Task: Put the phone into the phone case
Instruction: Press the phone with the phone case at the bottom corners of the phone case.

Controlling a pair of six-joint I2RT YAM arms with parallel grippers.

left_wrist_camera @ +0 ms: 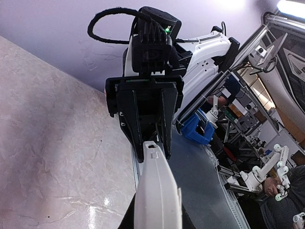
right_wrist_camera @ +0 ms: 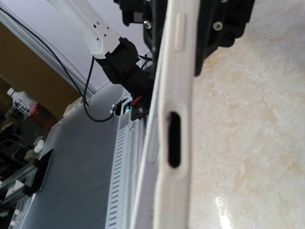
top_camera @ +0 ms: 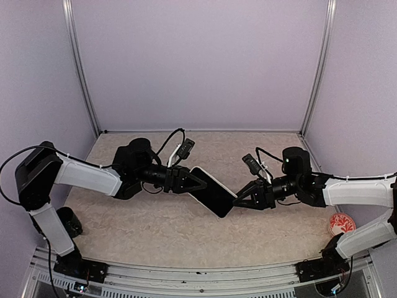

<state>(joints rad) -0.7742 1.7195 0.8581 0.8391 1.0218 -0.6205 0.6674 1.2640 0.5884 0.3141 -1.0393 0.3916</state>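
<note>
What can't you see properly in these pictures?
- Top view: whether the right hand really grips the phone; its fingers look too small.
- Both wrist views: the phone's flat faces; only its pale edge shows, cut off at the bottom.
- Top view: the red-and-white round thing; too small, partly behind the right arm.

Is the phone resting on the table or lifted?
Lifted: left fingers grip the phone, its other end between right fingers, above the table.

Lilac walls (top_camera: 198, 62), beige marbled tabletop (top_camera: 155, 230), 2 metal corner posts (top_camera: 82, 68)
</note>
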